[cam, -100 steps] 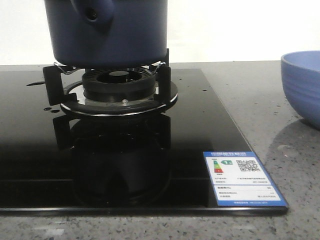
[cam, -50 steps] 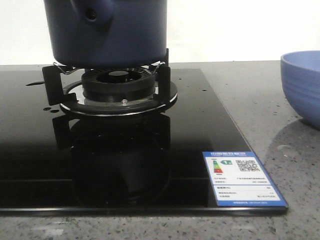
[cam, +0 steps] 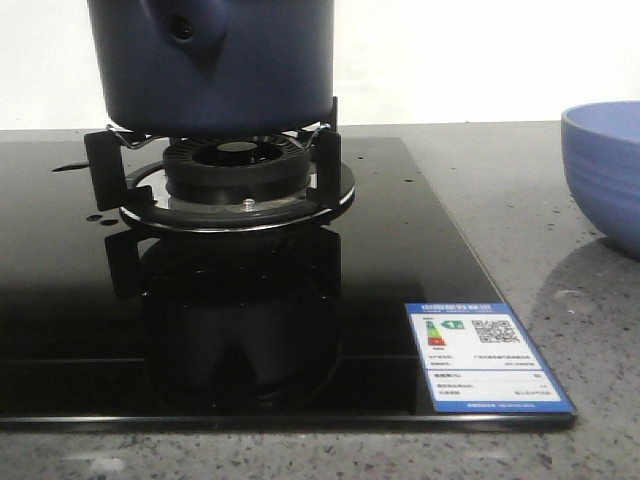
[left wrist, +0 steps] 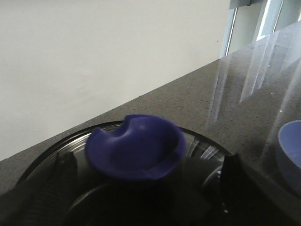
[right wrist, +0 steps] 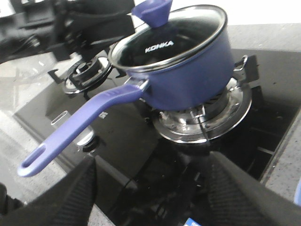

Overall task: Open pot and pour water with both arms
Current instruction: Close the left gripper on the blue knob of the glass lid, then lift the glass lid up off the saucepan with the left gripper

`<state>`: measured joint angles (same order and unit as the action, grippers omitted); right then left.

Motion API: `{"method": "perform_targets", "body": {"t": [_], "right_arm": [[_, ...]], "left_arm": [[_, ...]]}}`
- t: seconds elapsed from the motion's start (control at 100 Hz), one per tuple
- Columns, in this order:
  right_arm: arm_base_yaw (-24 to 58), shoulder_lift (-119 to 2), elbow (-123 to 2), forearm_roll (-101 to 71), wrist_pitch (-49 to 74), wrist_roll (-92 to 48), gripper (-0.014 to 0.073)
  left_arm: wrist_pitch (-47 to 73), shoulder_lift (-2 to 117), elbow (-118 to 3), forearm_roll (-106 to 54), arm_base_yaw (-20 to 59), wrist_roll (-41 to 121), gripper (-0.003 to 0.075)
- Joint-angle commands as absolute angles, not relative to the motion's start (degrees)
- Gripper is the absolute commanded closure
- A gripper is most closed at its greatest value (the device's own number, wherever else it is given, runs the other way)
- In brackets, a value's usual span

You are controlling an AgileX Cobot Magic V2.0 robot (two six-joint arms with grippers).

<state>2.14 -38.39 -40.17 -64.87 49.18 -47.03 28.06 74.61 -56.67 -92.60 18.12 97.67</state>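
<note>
Surface: black glass hob (cam: 420, 230) on speckled grey counter.
Pot (right wrist: 188, 70): on burner (cam: 238, 170), lid on.
Handling: likely rigid, weighty if filled; take knob (left wrist: 135, 146), then handle (right wrist: 80, 129).
Axis: handle projects toward counter's front-left.
Left gripper (left wrist: 146, 197): fingers straddle knob; contact unclear.
Right gripper (right wrist: 150, 197): wide, empty.

In the front view the pot (cam: 215, 65) is cut off at the top edge, so its lid and rim are out of sight; the bowl (cam: 605, 170) runs off the right edge; in the left wrist view the lid knob (left wrist: 135, 147) is blurred.
</note>
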Motion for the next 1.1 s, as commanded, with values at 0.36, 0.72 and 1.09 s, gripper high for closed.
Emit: {"method": "perform_targets", "body": {"t": [0.36, 0.72, 1.09], "right_arm": [[2.3, -38.9, -42.2, -68.0, 47.9, -47.9, 0.0153], [2.3, -38.9, -42.2, -69.6, 48.4, -47.9, 0.0153], [2.3, -38.9, -42.2, -69.6, 46.6, -47.9, 0.0153]], "left_arm": [[36.7, 79.4, -58.9, -104.1, 15.9, 106.9, 0.0186], [36.8, 83.6, -62.7, -106.5, 15.9, 109.4, 0.0186], [38.3, 85.2, -63.4, -106.5, 15.9, 109.5, 0.0348]]}}
